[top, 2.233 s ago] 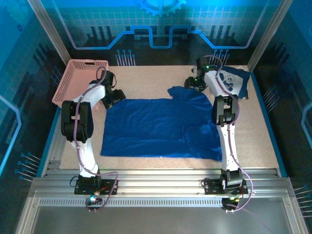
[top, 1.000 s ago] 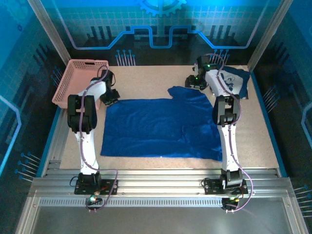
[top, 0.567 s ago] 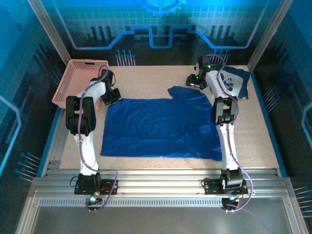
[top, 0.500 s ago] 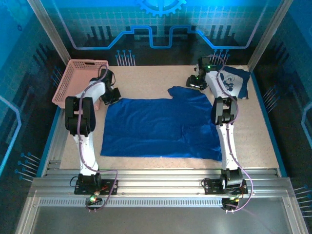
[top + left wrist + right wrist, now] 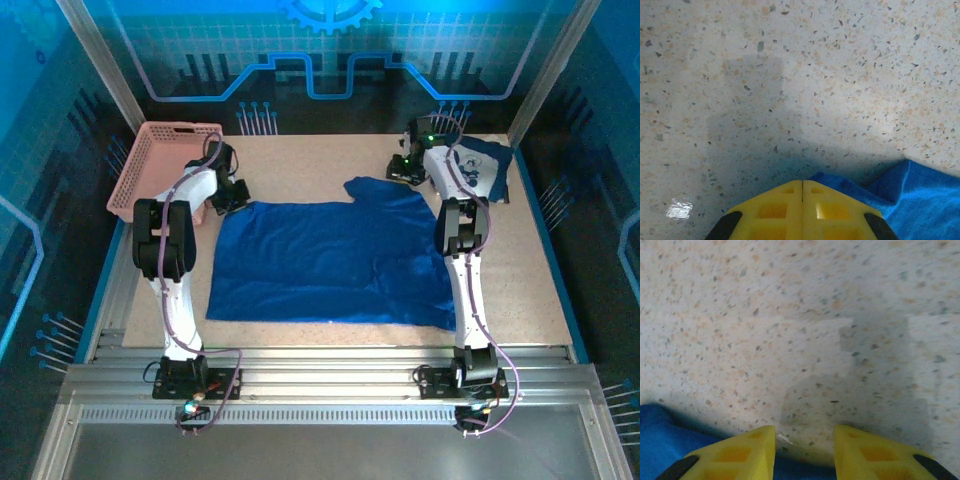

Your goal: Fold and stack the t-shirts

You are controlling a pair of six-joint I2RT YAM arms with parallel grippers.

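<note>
A royal-blue t-shirt (image 5: 330, 262) lies spread flat on the speckled table, one sleeve at its far right. My left gripper (image 5: 232, 199) is low at its far left corner. In the left wrist view its yellow fingers (image 5: 770, 212) meet tip to tip, and the blue cloth (image 5: 920, 200) comes out from under them to the right. My right gripper (image 5: 401, 171) is by the sleeve, open, its fingers (image 5: 740, 452) astride a strip of blue cloth (image 5: 800, 473) on the table. A second t-shirt (image 5: 487, 168), folded with a white print up, lies at the far right.
A pink lattice basket (image 5: 160, 165) stands at the far left corner, just behind my left arm. The enclosure's frame posts and glass walls ring the table (image 5: 310, 160). Bare tabletop runs along the back between the two grippers.
My left gripper has closed fully at the shirt's corner. The right gripper's fingers have drawn closer together and it has shifted slightly right. The shirt lies as before.
</note>
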